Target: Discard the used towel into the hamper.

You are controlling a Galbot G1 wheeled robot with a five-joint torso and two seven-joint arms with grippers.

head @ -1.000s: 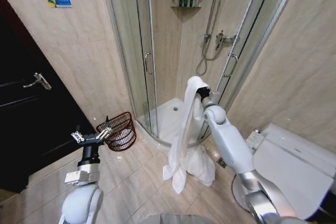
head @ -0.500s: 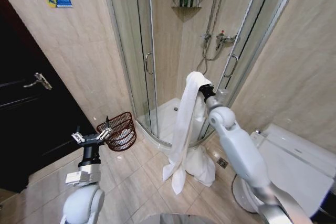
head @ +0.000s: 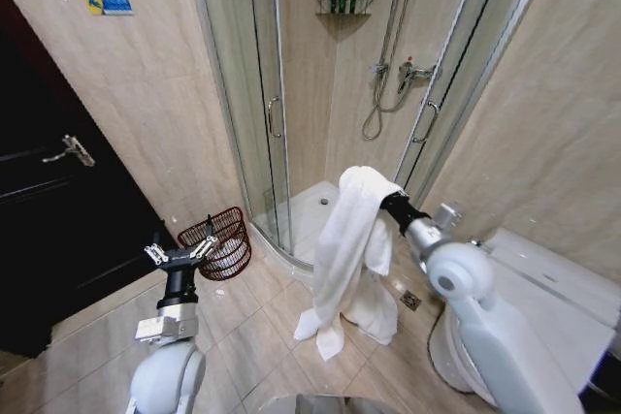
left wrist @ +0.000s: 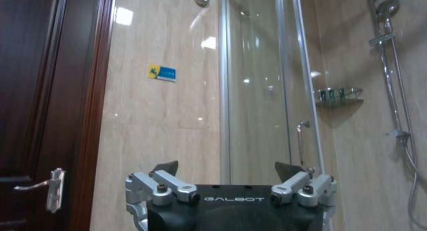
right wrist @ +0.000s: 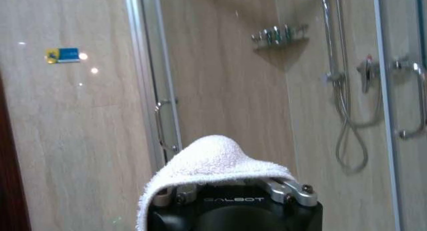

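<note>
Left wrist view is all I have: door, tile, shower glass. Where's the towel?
Observer: The towel is draped over the right claw, hanging low in front of the shower.
Operator: And the hamper?
Observer: The hamper stands on the floor between the dark door and the shower glass.
Operator: Where's my left claw relative to it?
Observer: In the head view the left claw is open and empty, raised just in front of the hamper's rim and well apart from the towel.

We are seeing the white towel [head: 346, 239] hanging long and limp; the red-brown woven hamper [head: 219, 242] is standing upright on floor tiles.
</note>
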